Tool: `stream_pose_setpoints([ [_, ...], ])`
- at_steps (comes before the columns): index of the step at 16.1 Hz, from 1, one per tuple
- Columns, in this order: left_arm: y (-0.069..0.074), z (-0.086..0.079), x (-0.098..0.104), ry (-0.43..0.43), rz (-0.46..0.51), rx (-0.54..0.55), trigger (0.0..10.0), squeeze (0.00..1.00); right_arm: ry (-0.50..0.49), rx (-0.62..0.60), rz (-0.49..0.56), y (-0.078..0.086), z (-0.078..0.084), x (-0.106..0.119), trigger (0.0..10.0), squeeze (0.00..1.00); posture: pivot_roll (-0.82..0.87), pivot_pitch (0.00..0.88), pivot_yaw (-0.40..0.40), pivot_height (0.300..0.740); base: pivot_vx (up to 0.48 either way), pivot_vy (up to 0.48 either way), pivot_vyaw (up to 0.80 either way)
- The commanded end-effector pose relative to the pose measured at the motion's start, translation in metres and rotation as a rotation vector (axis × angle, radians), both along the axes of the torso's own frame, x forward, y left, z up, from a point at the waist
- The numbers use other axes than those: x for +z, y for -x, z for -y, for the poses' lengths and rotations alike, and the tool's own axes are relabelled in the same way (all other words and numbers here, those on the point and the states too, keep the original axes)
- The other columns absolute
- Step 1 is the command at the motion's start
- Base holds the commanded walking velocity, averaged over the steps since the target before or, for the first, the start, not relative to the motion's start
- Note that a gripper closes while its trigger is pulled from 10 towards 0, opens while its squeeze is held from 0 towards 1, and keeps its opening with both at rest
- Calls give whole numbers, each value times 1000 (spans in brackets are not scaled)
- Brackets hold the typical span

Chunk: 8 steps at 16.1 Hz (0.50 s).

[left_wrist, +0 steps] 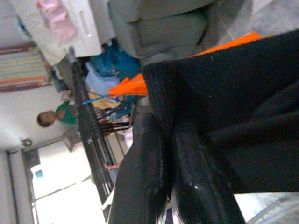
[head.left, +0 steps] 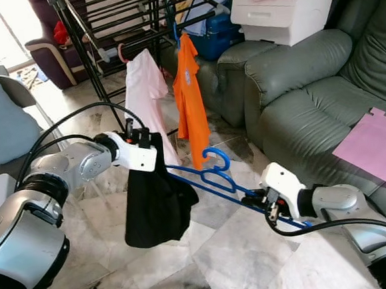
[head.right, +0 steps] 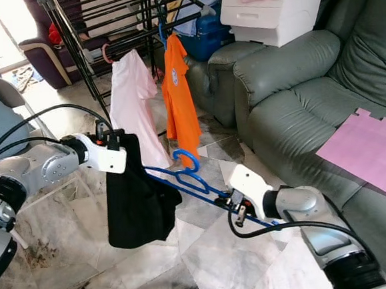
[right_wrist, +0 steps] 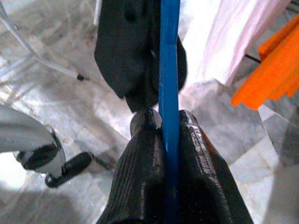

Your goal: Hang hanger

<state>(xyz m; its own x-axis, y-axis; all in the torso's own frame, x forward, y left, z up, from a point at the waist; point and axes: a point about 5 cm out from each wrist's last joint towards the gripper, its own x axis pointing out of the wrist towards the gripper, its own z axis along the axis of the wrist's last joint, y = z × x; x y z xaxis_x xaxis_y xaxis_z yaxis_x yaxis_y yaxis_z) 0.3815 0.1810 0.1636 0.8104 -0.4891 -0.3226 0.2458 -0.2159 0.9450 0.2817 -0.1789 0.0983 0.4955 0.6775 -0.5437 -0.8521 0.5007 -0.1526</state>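
My right gripper (right_wrist: 164, 122) is clenched on the blue hanger (head.left: 212, 178), and my left gripper (head.left: 137, 134) pinches the black garment (head.left: 154, 204). Both sit above marble floor (head.left: 235, 255), with the drying rack (head.left: 114, 30) and green sofa (head.left: 309, 95) close by.

the far end of the blue hanger (head.left: 212, 176) was hidden inside the black garment (head.left: 154, 204), so how far it reached into the cloth could not be told. only the fingertips of the left gripper (head.left: 141, 140) were covered by that garment's top edge; in the left wrist view its fingers (left_wrist: 187, 186) were cut off by the picture's edge and the cloth blocked what lay beyond. the right gripper (right_wrist: 166, 123) had its fingertips pressed on the hanger bar, the wrist behind them out of frame. the drying rack (head.left: 114, 30) ran off the top edge. a person (left_wrist: 55, 116) behind it was small and blurred.
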Motion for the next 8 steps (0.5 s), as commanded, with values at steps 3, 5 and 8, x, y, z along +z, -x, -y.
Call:
stream_pose_setpoints([
  [3,-7,-9,35,241,117,57,10000,0,35,-25,9,-6,4,-4,10000,0,-146,0,101,740,0,0,0],
  [5,-8,-6,45,328,168,40,10000,0,35,-27,-5,-4,4,-7,10000,0,-144,0,98,740,0,0,0],
  [8,-8,-9,43,309,170,58,10000,0,31,-32,3,-8,8,0,10000,0,-144,0,98,740,0,0,0],
])
